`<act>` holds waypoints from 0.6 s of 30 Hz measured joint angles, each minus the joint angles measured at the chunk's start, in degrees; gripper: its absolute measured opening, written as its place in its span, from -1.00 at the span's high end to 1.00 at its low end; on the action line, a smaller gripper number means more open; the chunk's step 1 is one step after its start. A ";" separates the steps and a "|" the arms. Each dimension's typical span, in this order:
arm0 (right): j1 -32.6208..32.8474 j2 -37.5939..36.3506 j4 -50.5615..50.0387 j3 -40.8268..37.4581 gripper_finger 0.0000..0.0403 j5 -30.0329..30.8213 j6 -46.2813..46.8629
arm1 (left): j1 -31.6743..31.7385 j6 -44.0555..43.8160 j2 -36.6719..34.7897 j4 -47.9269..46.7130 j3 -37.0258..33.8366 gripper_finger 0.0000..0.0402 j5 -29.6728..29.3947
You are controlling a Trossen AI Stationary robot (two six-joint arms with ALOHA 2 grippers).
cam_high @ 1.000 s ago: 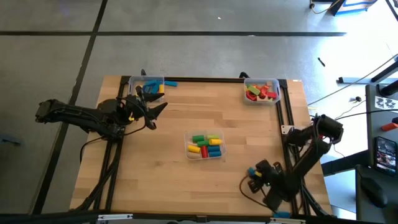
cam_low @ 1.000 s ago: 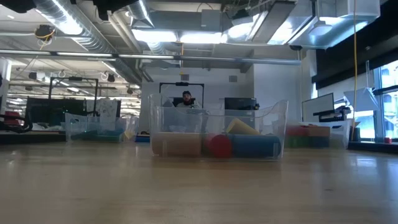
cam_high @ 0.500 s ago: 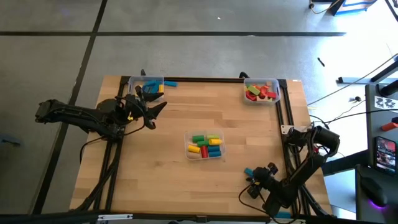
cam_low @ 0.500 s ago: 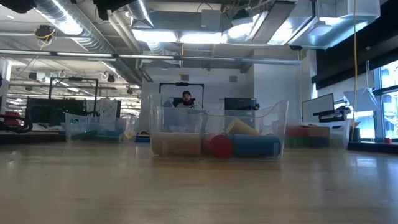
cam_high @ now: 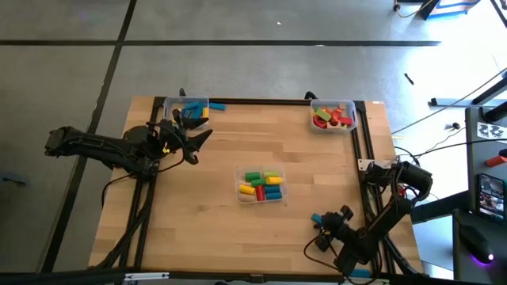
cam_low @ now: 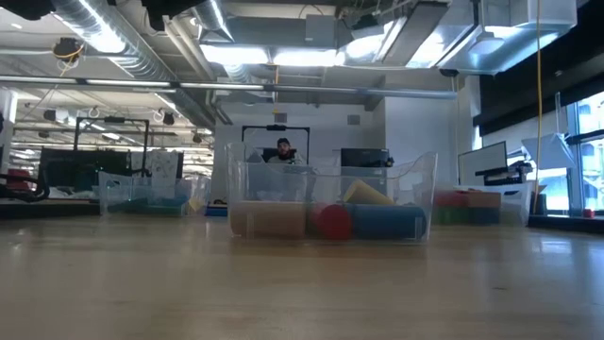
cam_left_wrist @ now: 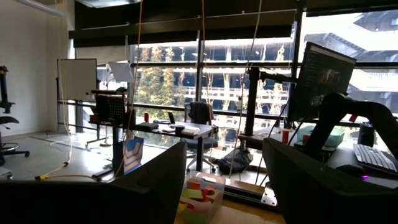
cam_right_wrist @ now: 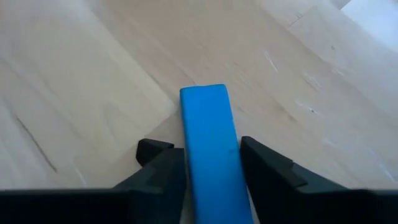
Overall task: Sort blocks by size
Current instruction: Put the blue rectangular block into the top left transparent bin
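A long blue block (cam_right_wrist: 208, 146) lies near the table's near right corner, and my right gripper (cam_high: 322, 227) stands over it, shut on it. The block shows as a blue spot (cam_high: 317, 218) in the high view. Other blocks lie in three clear bins: one at the middle (cam_high: 261, 186), one at the far left (cam_high: 188, 109) and one at the far right (cam_high: 333, 115). One more blue block (cam_high: 217, 105) lies on the table beside the far-left bin. My left gripper (cam_high: 198, 139) waits open above the table's left side, with nothing between its fingers. My right gripper has the blue block between its two fingers, which lie against its two long sides (cam_right_wrist: 186, 165). The fingers slant down from the near right and run along the block. The block's far end (cam_right_wrist: 204, 93) reaches past the fingertips. I cannot tell whether the block rests on the table.
Black rails (cam_high: 366, 150) run along the table's right and left edges. Bare wood lies between the middle bin and the near edge. The low view shows the middle bin (cam_low: 330, 203) head-on, and a person (cam_low: 283, 149) far behind the table.
My right arm has sunk toward the table at the near right corner, onto the blue block, and its wrist has rolled. The block lies where it was.
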 joint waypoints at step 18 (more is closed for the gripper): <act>-0.15 -0.31 -5.05 2.83 0.40 0.43 0.50 | 0.01 0.01 0.02 0.01 0.00 -0.05 0.00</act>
